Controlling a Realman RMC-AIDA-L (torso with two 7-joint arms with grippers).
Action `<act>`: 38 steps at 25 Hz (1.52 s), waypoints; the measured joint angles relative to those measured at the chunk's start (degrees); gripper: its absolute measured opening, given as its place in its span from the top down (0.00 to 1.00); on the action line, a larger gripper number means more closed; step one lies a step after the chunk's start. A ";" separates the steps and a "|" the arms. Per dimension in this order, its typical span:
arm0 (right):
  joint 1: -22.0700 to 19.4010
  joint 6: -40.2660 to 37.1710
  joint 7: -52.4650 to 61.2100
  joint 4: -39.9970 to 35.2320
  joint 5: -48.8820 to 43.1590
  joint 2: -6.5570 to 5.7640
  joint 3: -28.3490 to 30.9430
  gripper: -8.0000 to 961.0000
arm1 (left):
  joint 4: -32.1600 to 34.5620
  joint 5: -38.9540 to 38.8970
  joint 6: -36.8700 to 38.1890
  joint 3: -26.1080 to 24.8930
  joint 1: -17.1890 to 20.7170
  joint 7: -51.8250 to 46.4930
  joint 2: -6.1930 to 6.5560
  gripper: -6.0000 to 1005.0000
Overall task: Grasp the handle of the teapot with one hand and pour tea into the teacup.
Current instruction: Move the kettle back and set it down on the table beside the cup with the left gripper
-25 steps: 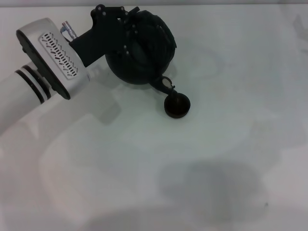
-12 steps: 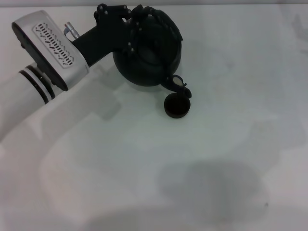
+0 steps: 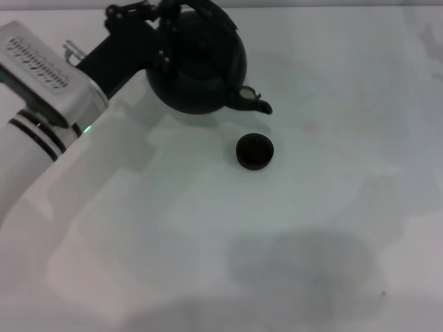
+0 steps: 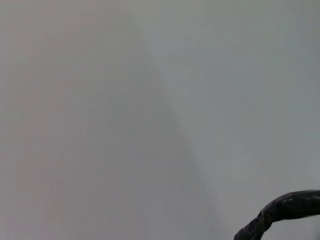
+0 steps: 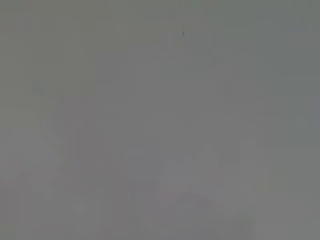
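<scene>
Head view shows the left gripper [image 3: 181,21] with its fingers clenched on the handle [image 3: 208,10] of the teapot [image 3: 197,66], holding it beyond the teacup [image 3: 255,151], upright or nearly so. Its spout [image 3: 255,104] points out beyond the teacup's far rim. No stream shows, so I judge the pouring is paused or over. The teacup sits alone on the white desk [image 3: 332,207]. No right arm is visible.
</scene>
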 joint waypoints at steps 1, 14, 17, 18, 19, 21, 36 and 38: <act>0.02 0.02 0.02 0.05 0.00 0.00 0.00 0.14 | 1.35 -0.02 0.01 -1.28 1.45 -0.09 -0.06 0.90; -0.03 0.02 0.06 0.05 0.00 0.01 0.00 0.14 | 5.46 -6.77 0.01 -3.74 8.38 -8.12 -0.62 0.90; -0.04 0.02 0.29 0.04 0.00 0.01 0.00 0.14 | 5.46 -6.79 0.03 -3.10 9.01 -10.31 -0.65 0.90; -0.05 0.02 0.45 0.04 0.00 0.00 0.00 0.14 | 5.47 -6.81 0.04 -2.68 9.30 -10.54 -0.71 0.90; -0.08 0.01 0.57 0.04 0.00 0.00 0.00 0.14 | 5.48 -6.97 0.04 -2.29 9.52 -10.61 -0.73 0.89; -0.17 0.01 0.67 0.04 0.00 0.00 0.00 0.14 | 5.49 -8.38 0.02 -0.71 10.31 -10.64 -0.81 0.89; -0.13 -0.35 0.67 -0.10 0.00 -0.14 0.00 0.14 | 6.14 -16.52 0.02 2.74 14.53 -10.73 -0.65 0.86; -0.08 -0.35 0.67 -0.12 0.00 -0.15 0.00 0.14 | 5.87 -16.52 -0.03 2.94 14.32 -10.74 -0.68 0.85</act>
